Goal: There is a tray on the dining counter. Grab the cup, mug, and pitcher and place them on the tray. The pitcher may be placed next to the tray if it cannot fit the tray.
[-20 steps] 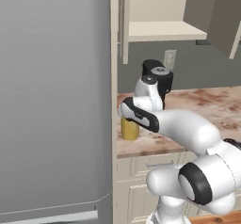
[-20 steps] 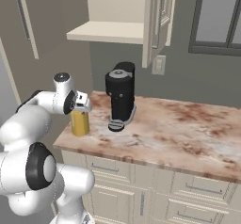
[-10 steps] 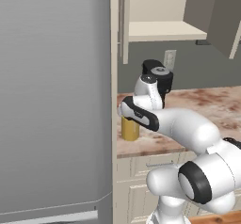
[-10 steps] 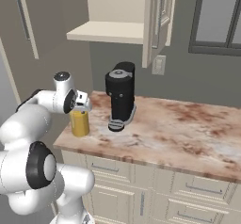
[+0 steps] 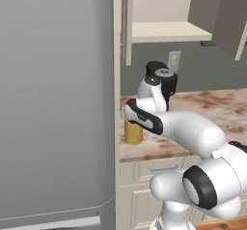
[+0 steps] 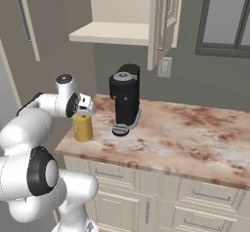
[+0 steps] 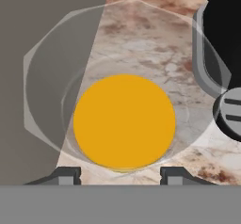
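Two-finger tool (image 7: pixel 117 173) above the clear glass pitcher of orange liquid (image 5: pixel 133 131) beside the black coffee machine (image 6: pixel 124 99); grip apparently not yet closed, nothing yet trayed.

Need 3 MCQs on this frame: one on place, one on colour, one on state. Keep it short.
1. Where does the pitcher stand?
A. on the counter's left end, beside the coffee machine
B. on the open shelf
C. on the floor

2. What colour is the liquid in the pitcher?
A. red
B. yellow-orange
C. clear

3. How does the pitcher stand?
A. tipped on its side
B. upside down
C. upright on the counter

Answers:
1 A, both base views show it near the counter's left edge, left of the machine.
2 B, the hand view shows an orange disc.
3 C, the right base view shows it standing on its base.
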### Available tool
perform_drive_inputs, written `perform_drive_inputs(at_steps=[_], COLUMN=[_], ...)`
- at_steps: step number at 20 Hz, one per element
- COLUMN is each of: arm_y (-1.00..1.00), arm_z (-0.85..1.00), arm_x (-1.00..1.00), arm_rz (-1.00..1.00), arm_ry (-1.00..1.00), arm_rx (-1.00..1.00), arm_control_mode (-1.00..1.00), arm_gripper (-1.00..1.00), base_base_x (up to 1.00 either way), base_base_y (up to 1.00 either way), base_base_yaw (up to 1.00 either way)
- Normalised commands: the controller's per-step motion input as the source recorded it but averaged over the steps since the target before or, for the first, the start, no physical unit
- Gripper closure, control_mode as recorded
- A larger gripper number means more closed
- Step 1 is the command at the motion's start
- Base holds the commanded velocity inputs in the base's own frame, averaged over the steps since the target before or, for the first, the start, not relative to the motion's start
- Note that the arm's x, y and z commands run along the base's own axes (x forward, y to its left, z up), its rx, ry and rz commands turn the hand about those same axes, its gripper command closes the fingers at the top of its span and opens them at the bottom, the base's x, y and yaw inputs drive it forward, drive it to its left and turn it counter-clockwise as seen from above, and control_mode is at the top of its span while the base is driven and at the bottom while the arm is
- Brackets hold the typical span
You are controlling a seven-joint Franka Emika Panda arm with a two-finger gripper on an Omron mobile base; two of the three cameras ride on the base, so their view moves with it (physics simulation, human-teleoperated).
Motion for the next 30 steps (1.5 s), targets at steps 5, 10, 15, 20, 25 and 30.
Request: perform_drive_inputs(at_steps=[5,10,15,20,25,30], arm_y=[0.00,0.00,0.00,-0.15,-0.24,-0.16], arm_z=[0.00,0.00,0.00,0.05,0.11,0.13], arm_x=[0.00,0.00,-0.01,-0.38,-0.81,-0.61], arm_rz=[0.00,0.00,0.00,0.03,0.05,0.02], arm_ry=[0.00,0.00,0.00,-0.01,-0.07,-0.06], arm_rx=[0.00,0.00,0.00,0.00,0.00,0.00], arm_control_mode=[-1.00,-1.00,-1.00,-1.00,-1.00,-1.00], arm_gripper=[1.00,1.00,1.00,1.00,1.00,1.00], base_base_x=[0.00,0.00,0.00,0.00,0.00,0.00], base_base_y=[0.00,0.00,0.00,0.00,0.00,0.00], base_base_yaw=[0.00,0.00,0.00,0.00,0.00,0.00])
